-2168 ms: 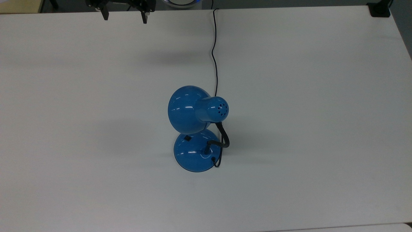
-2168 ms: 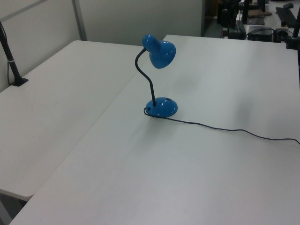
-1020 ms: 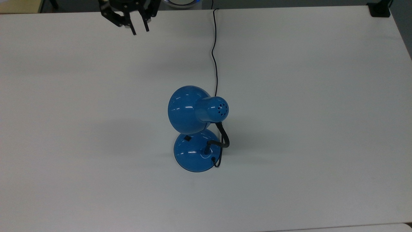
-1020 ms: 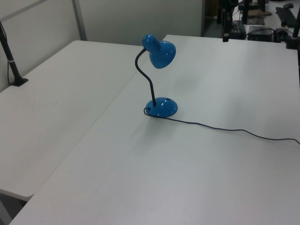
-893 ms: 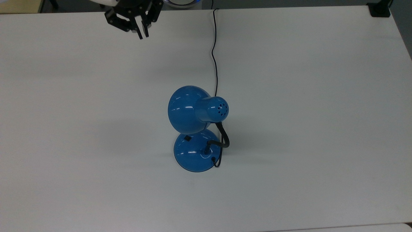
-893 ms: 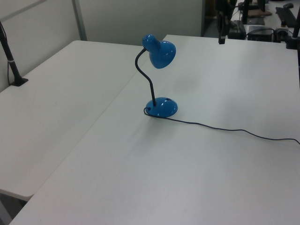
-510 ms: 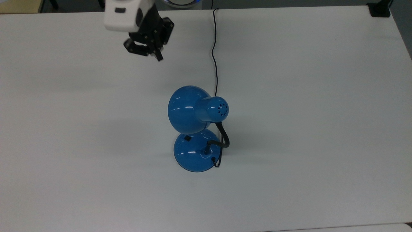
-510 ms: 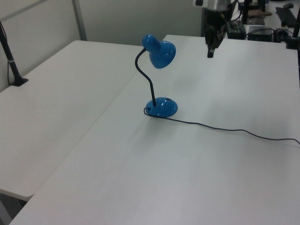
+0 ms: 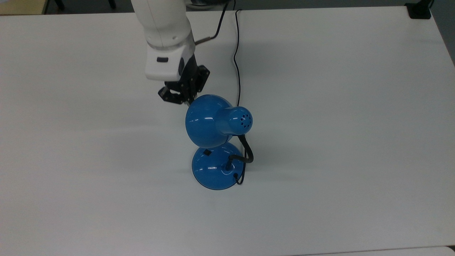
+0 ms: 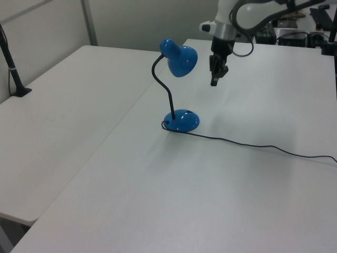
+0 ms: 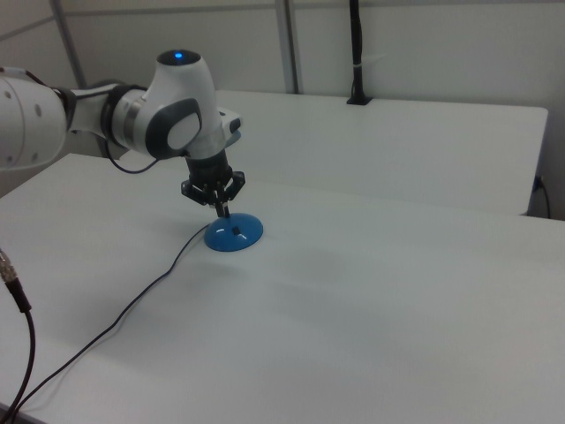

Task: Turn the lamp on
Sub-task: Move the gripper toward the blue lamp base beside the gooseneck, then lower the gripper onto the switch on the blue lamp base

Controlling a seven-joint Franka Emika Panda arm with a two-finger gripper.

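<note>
Standing mid-table (image 9: 337,106), the lamp (image 9: 217,142) has its base nearest in the top view, with the switch (image 9: 206,152) at its 11 o'clock edge. Beyond, at the shade's 11 o'clock, hangs the gripper (image 9: 185,102), fingers pressed together, empty.

- The top view looks almost straight down on the white surface (image 9: 337,106); the arm (image 9: 161,32) enters from the upper edge of the frame, and the lamp (image 9: 213,142) sits at centre.
- The left view looks obliquely across the surface (image 10: 210,200) from farther off, slightly raised; the lamp (image 10: 176,89) stands at centre and the arm (image 10: 237,21) is at the upper right of the frame.
- The right view looks from the opposite side, low and oblique; the arm (image 11: 132,119) fills the upper left of the frame, the lamp's base (image 11: 235,233) left of centre.
- All three views share the lamp, the cord (image 9: 236,53) and the pincer (image 9: 185,101).
</note>
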